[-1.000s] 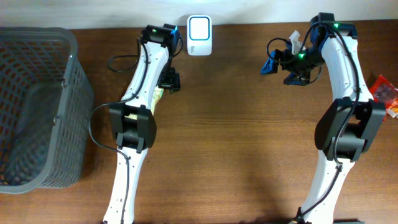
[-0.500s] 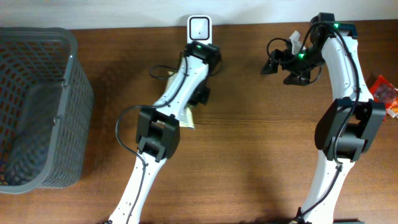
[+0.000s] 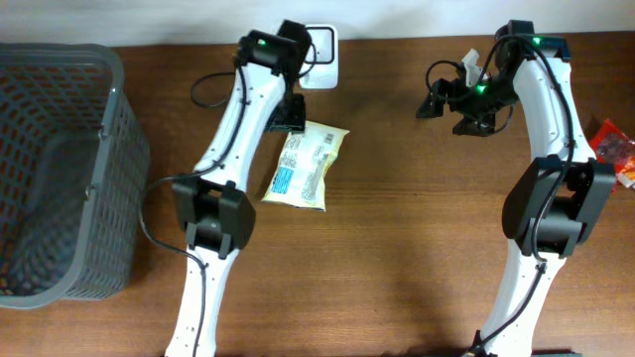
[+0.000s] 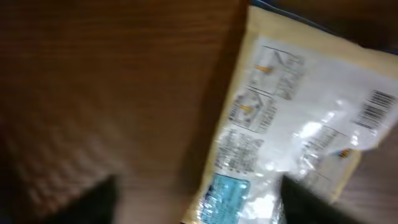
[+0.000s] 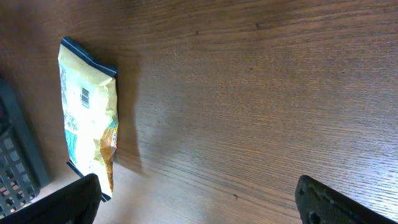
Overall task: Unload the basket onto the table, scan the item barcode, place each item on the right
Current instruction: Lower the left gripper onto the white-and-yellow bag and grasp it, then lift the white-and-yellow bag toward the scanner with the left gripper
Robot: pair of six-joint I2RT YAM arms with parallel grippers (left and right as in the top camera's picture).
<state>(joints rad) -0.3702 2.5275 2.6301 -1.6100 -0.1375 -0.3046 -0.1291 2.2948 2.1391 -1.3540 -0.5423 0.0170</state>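
The item is a pale yellow snack packet (image 3: 308, 164) with a blue label, lying flat on the table. Its barcode (image 4: 379, 109) faces up, blurred in the left wrist view. My left gripper (image 3: 289, 112) hovers at the packet's upper left corner, just below the white scanner (image 3: 323, 45). Its dark fingers (image 4: 93, 202) stand far apart over the packet (image 4: 292, 130), open and holding nothing. My right gripper (image 3: 451, 104) hangs open at the back right, with empty wood between its fingers (image 5: 348, 202). The packet (image 5: 87, 137) shows far off in the right wrist view.
A grey mesh basket (image 3: 60, 169) fills the left end of the table. A red packet (image 3: 615, 149) lies at the right edge. The left arm partly covers the scanner. Both arm bases stand at the front edge.
The left arm swung left from the scanner, and its gripper went from shut to open. The packet, held under the arm before, now lies in full view on the table. The right arm stayed still.
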